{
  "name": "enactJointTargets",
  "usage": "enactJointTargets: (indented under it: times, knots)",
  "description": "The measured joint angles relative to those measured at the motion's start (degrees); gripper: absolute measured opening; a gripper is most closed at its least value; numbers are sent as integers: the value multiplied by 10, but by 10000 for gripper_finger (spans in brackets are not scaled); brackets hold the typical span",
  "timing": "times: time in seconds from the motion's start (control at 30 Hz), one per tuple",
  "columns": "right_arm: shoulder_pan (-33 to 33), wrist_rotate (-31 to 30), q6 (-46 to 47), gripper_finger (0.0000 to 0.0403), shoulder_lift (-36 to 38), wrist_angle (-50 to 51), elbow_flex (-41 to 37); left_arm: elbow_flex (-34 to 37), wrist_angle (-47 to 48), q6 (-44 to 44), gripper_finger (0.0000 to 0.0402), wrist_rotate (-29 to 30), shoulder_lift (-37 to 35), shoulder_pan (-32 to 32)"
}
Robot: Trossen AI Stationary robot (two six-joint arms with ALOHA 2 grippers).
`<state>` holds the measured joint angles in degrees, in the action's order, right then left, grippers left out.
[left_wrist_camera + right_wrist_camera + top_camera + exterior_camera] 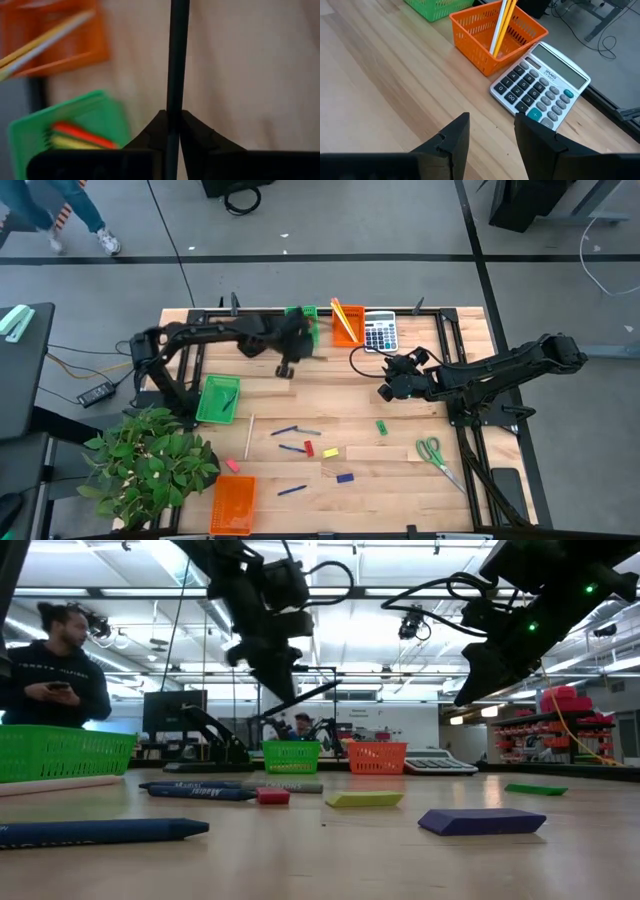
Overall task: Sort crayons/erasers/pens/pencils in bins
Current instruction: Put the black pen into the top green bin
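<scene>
One dark slim pen (176, 65) is clamped in my left gripper (288, 366), hanging above the counter (400, 440) in the upper middle of the high view, near the green bin (303, 315) at the back. It is thin, straight and smooth, and lies crosswise between my fingers.

Some sorting looks done: yellow pencils (343, 316) lean in the orange bin (347, 328) beside the calculator (380, 332), and red and yellow sticks lie in the green bin. Much is left, I judge: several pens (290, 448) and erasers (345, 477) lie loose in the lower middle, and one pencil (249, 437). The front orange bin (233, 503) looks empty.

My right gripper (385, 392) waits released, holding nothing, right of centre.
</scene>
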<state>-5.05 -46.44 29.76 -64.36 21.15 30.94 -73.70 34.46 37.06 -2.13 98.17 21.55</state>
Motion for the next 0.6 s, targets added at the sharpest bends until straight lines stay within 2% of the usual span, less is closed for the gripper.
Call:
enactJointTargets:
  times: [0.17, 0.37, 0.6]
  knots:
    - [0, 0, 0, 162, 0, 0, 0, -1, -78, -119, 35, -1, 1, 68]
    - [0, 0, -8, 162, 0, 0, 0, 10, -140, -284, 49, 0, 2, 151]
    - [0, 0, -6, 162, 0, 0, 0, 15, -160, -308, 40, -7, 33, 178]
